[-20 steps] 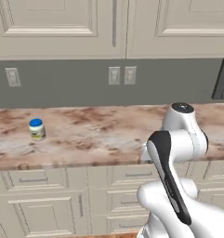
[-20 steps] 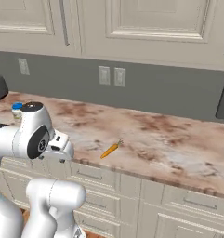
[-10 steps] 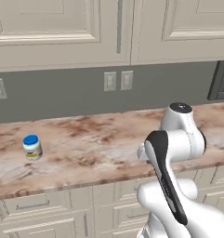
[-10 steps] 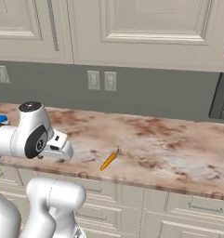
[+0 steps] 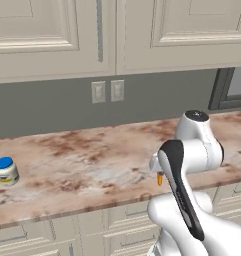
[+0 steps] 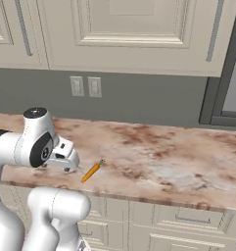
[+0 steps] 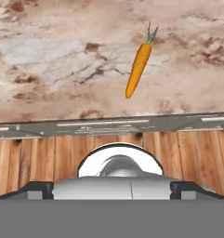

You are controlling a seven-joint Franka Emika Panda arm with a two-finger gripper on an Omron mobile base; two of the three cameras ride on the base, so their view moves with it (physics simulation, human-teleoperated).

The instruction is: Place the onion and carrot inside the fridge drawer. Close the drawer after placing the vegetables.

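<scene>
the slim orange carrot [image 6: 91,171] with green top is seen lying on the mottled brown marble worktop [image 6: 158,162] near its front edge, long axis pointing away from the gripper [image 6: 65,158], just beside; jaws are spread and empty.

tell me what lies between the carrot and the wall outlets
Only bare marble counter lies between the carrot and the wall outlets, then grey backsplash, as the right base view shows.

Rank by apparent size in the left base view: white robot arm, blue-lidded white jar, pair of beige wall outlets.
1. White robot arm, by far the largest; it is nearest the camera, which inflates it.
2. Pair of beige wall outlets and blue-lidded white jar look about alike; the outlets sit farther back, so no firm order.
</scene>
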